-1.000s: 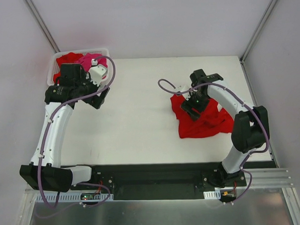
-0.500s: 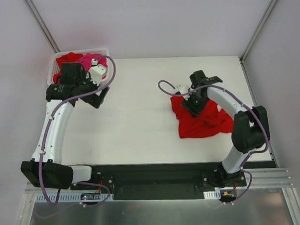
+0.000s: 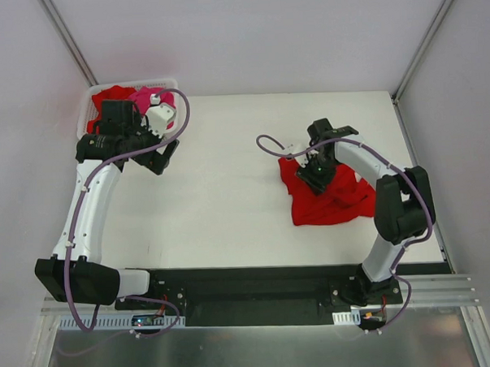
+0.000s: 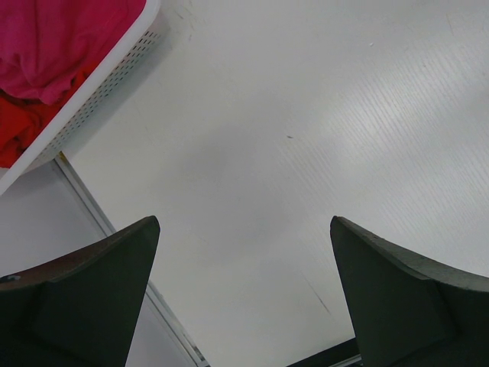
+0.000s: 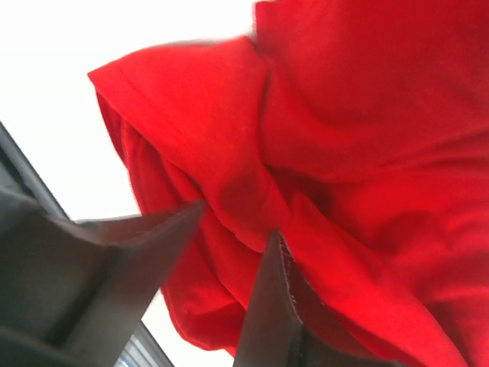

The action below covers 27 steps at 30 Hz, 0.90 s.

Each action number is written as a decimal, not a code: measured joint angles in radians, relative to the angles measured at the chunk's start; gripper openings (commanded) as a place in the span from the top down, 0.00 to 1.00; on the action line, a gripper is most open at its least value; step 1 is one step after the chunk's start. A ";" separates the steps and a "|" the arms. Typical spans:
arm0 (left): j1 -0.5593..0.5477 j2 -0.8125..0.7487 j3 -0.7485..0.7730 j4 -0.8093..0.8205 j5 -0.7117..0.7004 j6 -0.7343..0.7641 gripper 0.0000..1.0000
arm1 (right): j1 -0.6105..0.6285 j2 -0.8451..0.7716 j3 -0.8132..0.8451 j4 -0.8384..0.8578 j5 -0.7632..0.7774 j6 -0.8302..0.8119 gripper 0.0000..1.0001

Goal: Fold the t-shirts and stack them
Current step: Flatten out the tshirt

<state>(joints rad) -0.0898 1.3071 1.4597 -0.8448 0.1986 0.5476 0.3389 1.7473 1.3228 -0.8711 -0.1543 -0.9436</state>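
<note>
A crumpled red t-shirt (image 3: pixel 334 202) lies on the white table at the right. My right gripper (image 3: pixel 316 174) is down on its upper left part. In the right wrist view the fingers (image 5: pixel 153 252) press into the red t-shirt (image 5: pixel 367 115), and my right gripper (image 5: pixel 238 218) is closing on a fold of it. My left gripper (image 3: pixel 164 158) hovers open over bare table beside the basket, with nothing between the fingers of the left gripper (image 4: pixel 244 229). A hot pink t-shirt (image 3: pixel 148 97) and a red t-shirt (image 3: pixel 109 96) sit bunched in the basket.
The white lattice basket (image 3: pixel 131 84) stands at the back left corner; its wall (image 4: pixel 114 73) shows in the left wrist view with the pink cloth (image 4: pixel 61 38) inside. A black rail (image 3: pixel 249 281) runs along the near table edge.
My right gripper has slid slightly back and left on the red t-shirt, and its jaws are closing on a fold. The left arm has barely shifted.
</note>
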 measured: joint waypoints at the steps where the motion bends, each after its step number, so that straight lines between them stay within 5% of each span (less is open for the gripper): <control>1: 0.000 0.000 0.000 0.000 0.000 0.002 0.05 | 0.000 0.004 -0.002 0.000 -0.002 0.000 0.59; 2: 0.000 0.000 0.000 0.001 0.000 0.003 0.05 | 0.000 0.006 -0.003 0.000 -0.003 -0.001 0.59; 6: 0.000 0.000 0.000 0.001 -0.001 0.010 0.05 | 0.000 0.018 -0.005 0.000 -0.009 -0.007 0.93; 8: 0.000 0.000 0.000 0.001 -0.001 0.013 0.04 | 0.000 0.019 -0.005 -0.002 -0.011 -0.010 0.99; 16: 0.000 0.000 0.002 0.001 -0.001 0.015 0.04 | 0.000 0.019 0.022 -0.050 -0.015 -0.009 0.99; 27: 0.000 0.003 0.022 0.001 0.000 0.019 0.04 | 0.072 -0.166 0.356 -0.136 0.039 -0.056 0.99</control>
<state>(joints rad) -0.0898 1.3102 1.4818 -0.8440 0.1986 0.5663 0.4110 1.5810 1.6791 -1.0069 -0.1150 -0.9997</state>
